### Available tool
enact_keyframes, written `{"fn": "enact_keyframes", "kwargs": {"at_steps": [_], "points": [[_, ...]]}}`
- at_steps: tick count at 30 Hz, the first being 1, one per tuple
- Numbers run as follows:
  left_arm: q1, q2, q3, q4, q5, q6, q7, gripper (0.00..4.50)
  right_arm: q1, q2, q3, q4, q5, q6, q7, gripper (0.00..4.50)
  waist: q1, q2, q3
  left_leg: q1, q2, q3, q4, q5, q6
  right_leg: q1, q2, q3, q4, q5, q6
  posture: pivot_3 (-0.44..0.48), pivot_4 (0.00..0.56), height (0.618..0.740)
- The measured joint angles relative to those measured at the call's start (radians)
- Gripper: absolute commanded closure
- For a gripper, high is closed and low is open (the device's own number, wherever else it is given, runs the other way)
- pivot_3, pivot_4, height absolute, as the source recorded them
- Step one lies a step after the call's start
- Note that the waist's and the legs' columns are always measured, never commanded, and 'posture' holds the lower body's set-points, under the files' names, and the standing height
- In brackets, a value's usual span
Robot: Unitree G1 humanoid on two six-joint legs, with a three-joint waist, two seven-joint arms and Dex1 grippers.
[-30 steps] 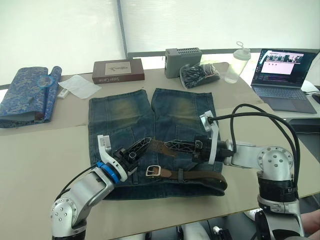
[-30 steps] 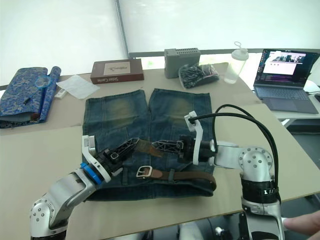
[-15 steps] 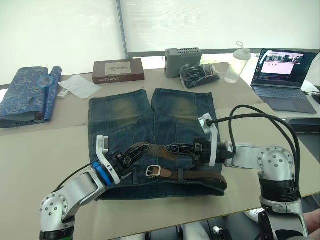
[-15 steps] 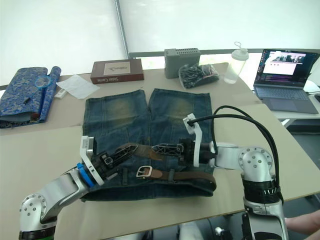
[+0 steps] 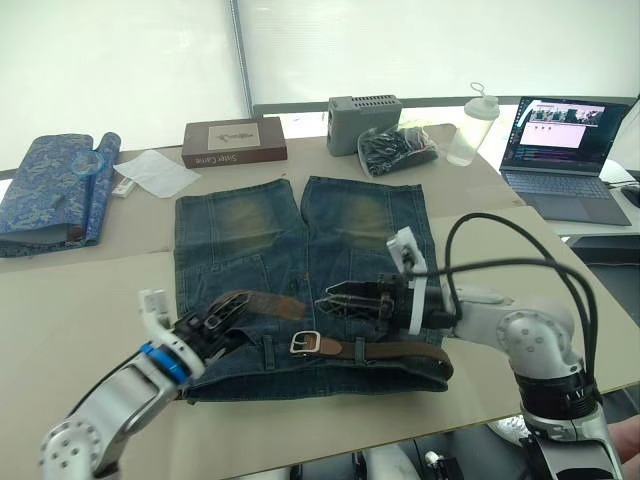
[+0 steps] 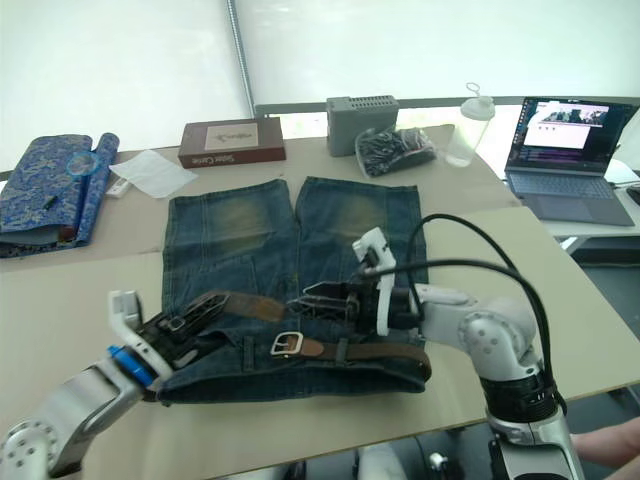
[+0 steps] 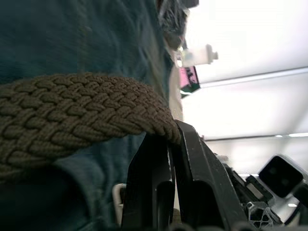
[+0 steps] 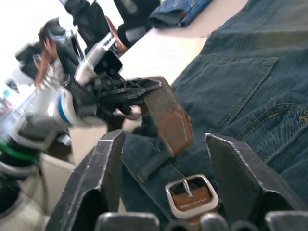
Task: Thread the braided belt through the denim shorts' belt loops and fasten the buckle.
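Observation:
The denim shorts (image 5: pixel 300 235) lie flat on the table, waistband toward me. Along that waistband runs the braided belt (image 5: pixel 395 350), passing under a belt loop (image 5: pixel 362 349). The silver buckle (image 5: pixel 305 343) rests near the waistband's middle. The belt's free end (image 5: pixel 278 303) curves back over the shorts, and my left gripper (image 5: pixel 236 304) is shut on it; the braid is pinched between its fingers (image 7: pixel 163 159). My right gripper (image 5: pixel 327 299) hovers just right of the belt tip (image 8: pixel 172 126) with its jaws open and nothing between them.
At the table's back stand a brown box (image 5: pixel 235 142), a grey box (image 5: pixel 365 118), a black bag (image 5: pixel 398 148) and a clear bottle (image 5: pixel 472 125). A laptop (image 5: pixel 565 150) sits at far right, with blue patterned cloth (image 5: pixel 60 185) and white paper (image 5: pixel 155 172) at left.
My right gripper has let go of the belt's free end and opened. My left gripper has drawn back to the left, still holding the belt end.

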Motion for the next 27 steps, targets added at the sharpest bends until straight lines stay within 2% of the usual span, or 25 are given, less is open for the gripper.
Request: {"fn": "enact_keyframes", "kwargs": {"at_steps": [4, 11, 15, 19, 24, 27], "points": [[0.074, 0.053, 0.06, 0.034, 0.0, 0.043, -0.053, 4.5, 0.044, -0.016, 0.112, -0.004, -0.176, -0.159, 0.116, 1.6, 0.004, 0.0, 0.0, 0.0, -0.001, 0.0, 0.0, 0.0, 0.0, 0.0, 0.003, -0.001, 0.0, 0.0, 0.0, 0.0, 0.15, 0.74], [0.166, 0.128, 0.121, 0.044, 0.0, 0.091, -0.132, 4.5, 0.131, -0.088, 0.197, 0.002, -0.409, -0.454, 0.334, 1.6, 0.003, -0.001, 0.0, 0.001, 0.001, 0.0, 0.0, 0.0, 0.0, 0.0, -0.001, -0.001, -0.001, -0.001, 0.0, 0.0, 0.15, 0.74], [0.208, 0.143, 0.129, 0.024, 0.0, 0.079, -0.142, 4.5, 0.135, -0.083, 0.2, 0.039, -0.481, -0.536, 0.383, 1.6, 0.003, -0.001, 0.001, 0.001, 0.002, 0.0, 0.0, 0.0, -0.001, 0.0, -0.001, 0.0, -0.001, -0.001, 0.0, 0.0, 0.15, 0.74], [0.247, 0.142, 0.109, -0.053, 0.0, 0.016, -0.085, 4.5, 0.136, -0.065, 0.2, 0.059, -0.52, -0.579, 0.404, 1.6, 0.006, -0.002, 0.001, 0.0, 0.002, 0.0, 0.0, 0.0, -0.001, 0.0, -0.003, 0.0, -0.001, -0.001, 0.0, 0.0, 0.15, 0.74], [0.28, 0.143, 0.003, -0.203, -0.001, -0.154, 0.191, 4.5, 0.139, -0.056, 0.195, 0.066, -0.53, -0.601, 0.43, 1.6, 0.008, -0.002, 0.001, 0.0, 0.002, -0.002, 0.0, -0.002, -0.005, 0.001, -0.004, 0.003, -0.001, 0.0, -0.001, 0.0, 0.15, 0.74], [0.283, 0.163, -0.038, -0.244, -0.001, -0.224, 0.295, 4.5, 0.139, -0.056, 0.191, 0.074, -0.534, -0.603, 0.438, 1.6, 0.007, -0.002, 0.001, 0.0, 0.002, -0.002, 0.0, -0.002, -0.005, 0.001, -0.003, 0.002, -0.001, -0.001, -0.001, 0.0, 0.15, 0.74]]}}
